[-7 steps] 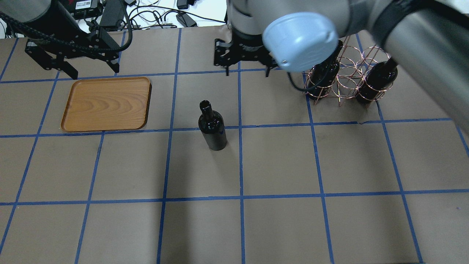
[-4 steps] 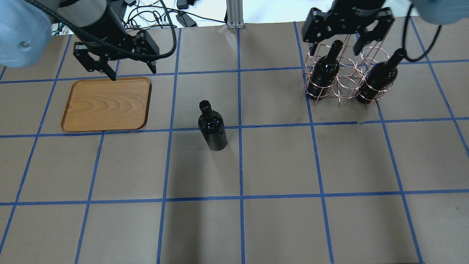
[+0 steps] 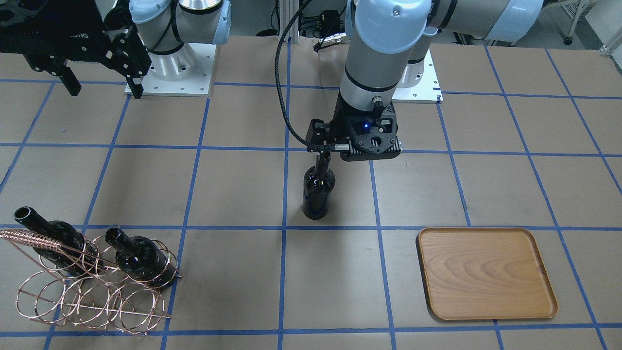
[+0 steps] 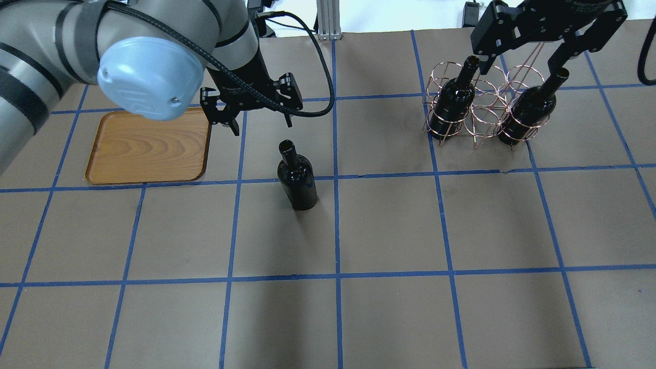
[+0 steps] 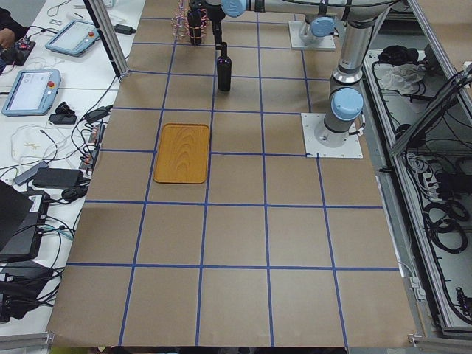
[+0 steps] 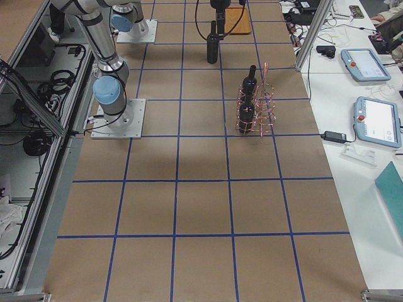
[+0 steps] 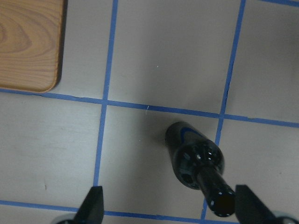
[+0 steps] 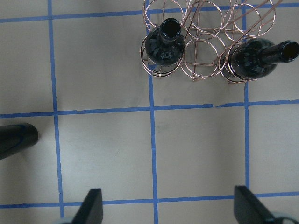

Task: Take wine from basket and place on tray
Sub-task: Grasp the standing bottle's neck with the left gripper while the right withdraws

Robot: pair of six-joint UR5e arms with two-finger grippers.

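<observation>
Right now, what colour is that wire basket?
The basket is copper-coloured, clearest in the front-facing view.

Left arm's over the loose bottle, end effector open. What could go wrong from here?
1. In the left wrist view the bottle has its neck off-centre, close to one finger of the open left end effector. Closing in could tip the upright bottle.
2. Glossy glass and a narrow neck: it may slip on the way to the tray.
3. The open right end effector hangs well clear of the two bottles in the basket but could clip their necks if it came down too close.
</observation>
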